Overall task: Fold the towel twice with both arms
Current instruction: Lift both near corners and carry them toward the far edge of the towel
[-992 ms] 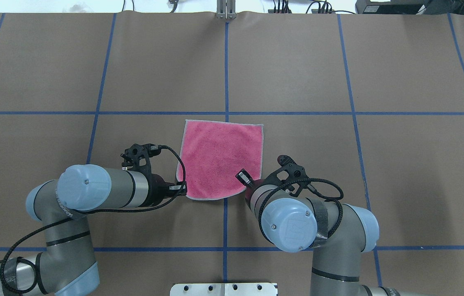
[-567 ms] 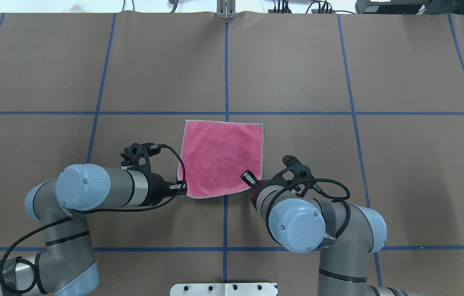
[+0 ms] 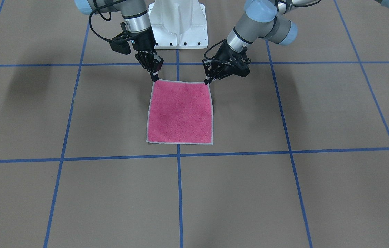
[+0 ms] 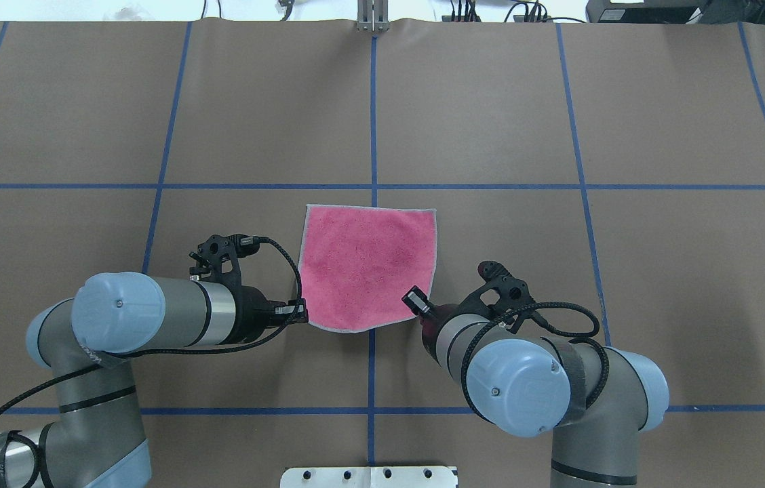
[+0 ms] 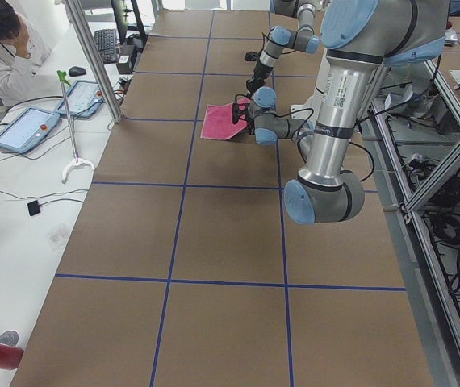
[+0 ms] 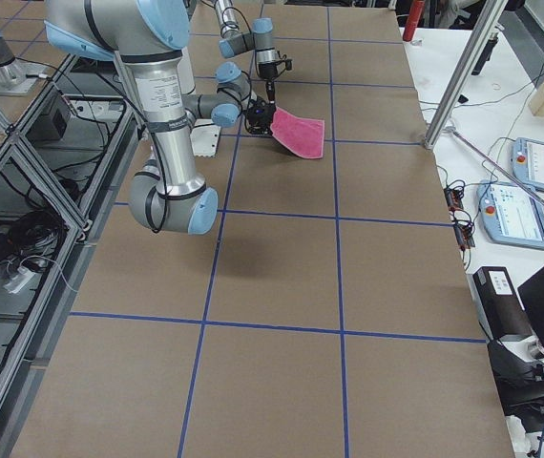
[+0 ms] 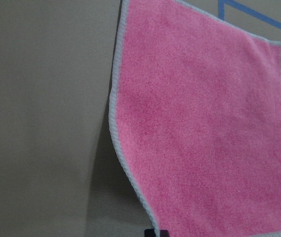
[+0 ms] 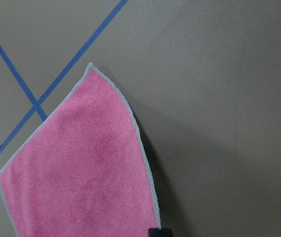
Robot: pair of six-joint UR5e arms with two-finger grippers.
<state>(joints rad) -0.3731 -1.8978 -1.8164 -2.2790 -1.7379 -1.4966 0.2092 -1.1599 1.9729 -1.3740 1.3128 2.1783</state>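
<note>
The towel (image 4: 369,264) lies pink face up at the table's middle, its light grey border showing. Its two robot-side corners are raised off the table, and the edge between them sags. My left gripper (image 4: 300,312) is shut on the towel's near-left corner. My right gripper (image 4: 418,303) is shut on the near-right corner. In the front-facing view the left gripper (image 3: 208,81) is on the right, the right gripper (image 3: 155,76) on the left, and the towel (image 3: 180,112) stretches away from them. Both wrist views show the towel (image 7: 204,138) (image 8: 81,168) hanging from the fingertips, casting a shadow.
Blue tape lines (image 4: 373,115) divide the brown table into squares. The white pedestal (image 3: 178,24) stands behind the grippers. A person (image 5: 0,48) sits at a side bench with control tablets (image 5: 24,129).
Both arms have risen a little. The towel has slid slightly toward the robot, and its near edge now sags between the held corners.
</note>
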